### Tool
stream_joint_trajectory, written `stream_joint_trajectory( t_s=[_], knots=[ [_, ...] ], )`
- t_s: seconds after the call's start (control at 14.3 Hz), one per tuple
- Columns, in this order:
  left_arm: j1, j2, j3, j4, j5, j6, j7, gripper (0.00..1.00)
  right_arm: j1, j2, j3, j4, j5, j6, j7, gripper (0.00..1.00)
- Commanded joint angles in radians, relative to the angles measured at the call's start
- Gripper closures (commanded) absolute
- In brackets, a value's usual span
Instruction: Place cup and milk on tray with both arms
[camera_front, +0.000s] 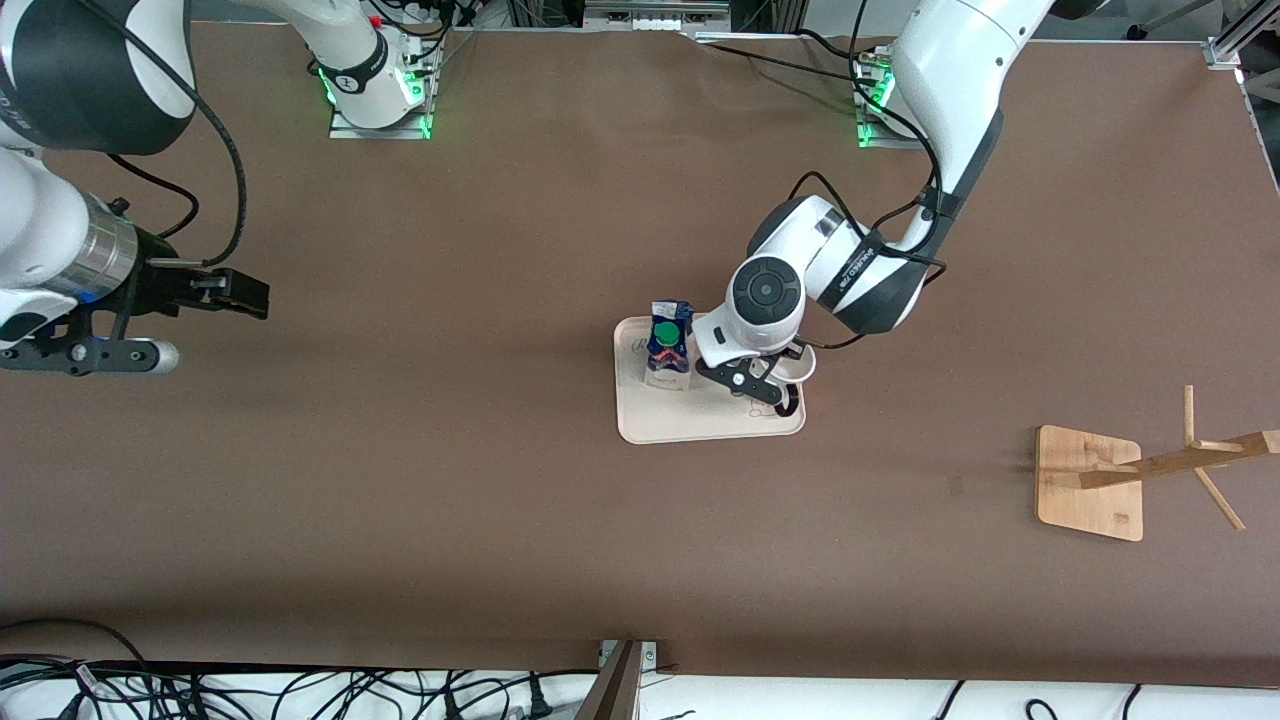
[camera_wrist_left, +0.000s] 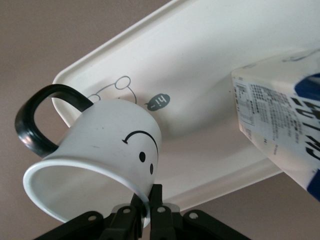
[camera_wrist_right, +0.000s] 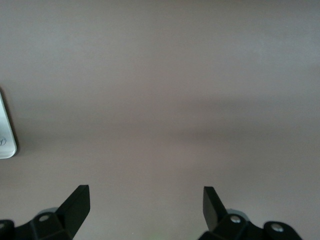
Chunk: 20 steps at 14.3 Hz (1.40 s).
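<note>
The cream-white tray (camera_front: 700, 420) lies mid-table with the blue and white milk (camera_front: 668, 345) carton upright on it, green cap on top. My left gripper (camera_front: 762, 386) hangs over the tray's end toward the left arm, shut on the rim of the white smiley cup (camera_front: 803, 366). In the left wrist view the cup (camera_wrist_left: 100, 150) is tilted, its black handle out to the side, its rim pinched in the left gripper (camera_wrist_left: 150, 202). Its base is low over the tray (camera_wrist_left: 200, 60) by the bunny drawing, beside the milk (camera_wrist_left: 280, 125). My right gripper (camera_front: 243, 293) moves open and empty over bare table; the right wrist view shows this gripper (camera_wrist_right: 146, 202) empty.
A bamboo rack (camera_front: 1090, 482) with slanting pegs stands toward the left arm's end of the table, nearer the front camera than the tray. A corner of the tray (camera_wrist_right: 5, 135) shows in the right wrist view. Cables lie along the table's near edge.
</note>
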<state>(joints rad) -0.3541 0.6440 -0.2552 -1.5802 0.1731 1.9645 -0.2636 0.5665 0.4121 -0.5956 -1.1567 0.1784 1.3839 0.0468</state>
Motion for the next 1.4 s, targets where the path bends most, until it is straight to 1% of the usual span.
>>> stream_joint_trajectory(
  t_s=[0.0,0.07,0.14,0.49,0.56,0.63,0.77,0.98,1.05,1.12,1.19,1.26,1.33],
  knots=[
    [-0.037,0.045,0.025,0.054,0.026,-0.018,0.003,1.00,0.003,-0.016,-0.053,-0.014,-0.011,0.001,-0.012,0.00],
    [-0.043,0.049,0.025,0.061,0.028,-0.018,0.001,1.00,0.001,-0.016,-0.085,-0.014,-0.010,-0.008,-0.021,0.00],
    [-0.043,0.049,0.027,0.062,0.026,-0.018,0.001,1.00,0.003,-0.019,-0.104,-0.012,-0.010,-0.009,-0.025,0.00],
    [-0.045,0.059,0.034,0.069,0.023,-0.018,0.001,1.00,0.001,-0.041,-0.112,0.014,-0.010,0.000,-0.030,0.00],
    [-0.045,0.059,0.034,0.069,0.022,-0.018,0.001,0.97,0.000,-0.041,-0.112,0.014,-0.007,-0.002,-0.031,0.00],
    [-0.045,0.065,0.034,0.069,0.022,-0.018,0.003,0.89,0.000,-0.039,-0.113,0.014,-0.010,-0.005,-0.031,0.00],
    [-0.045,0.066,0.034,0.072,0.022,-0.018,0.004,0.63,0.000,-0.041,-0.112,0.014,-0.010,-0.008,-0.033,0.00],
    [-0.045,0.066,0.043,0.081,0.017,-0.018,0.007,0.60,0.000,-0.047,-0.102,0.012,0.000,-0.005,-0.031,0.00],
    [-0.045,0.066,0.043,0.085,0.017,-0.019,0.007,0.59,-0.025,-0.059,-0.090,0.011,0.001,-0.009,-0.033,0.00],
    [-0.045,0.065,0.043,0.085,0.016,-0.019,0.007,0.53,-0.084,-0.071,-0.013,0.011,-0.006,-0.008,-0.030,0.00],
    [-0.045,0.060,0.043,0.085,0.016,-0.019,0.006,0.17,-0.190,-0.088,0.107,0.012,-0.029,-0.012,-0.028,0.00],
    [-0.043,0.046,0.043,0.086,0.016,-0.021,0.009,0.00,-0.286,-0.110,0.251,0.009,-0.110,-0.011,-0.028,0.00],
    [-0.042,0.030,0.043,0.086,0.013,-0.022,0.009,0.00,-0.366,-0.136,0.383,-0.004,-0.196,-0.003,-0.027,0.00]
  ],
)
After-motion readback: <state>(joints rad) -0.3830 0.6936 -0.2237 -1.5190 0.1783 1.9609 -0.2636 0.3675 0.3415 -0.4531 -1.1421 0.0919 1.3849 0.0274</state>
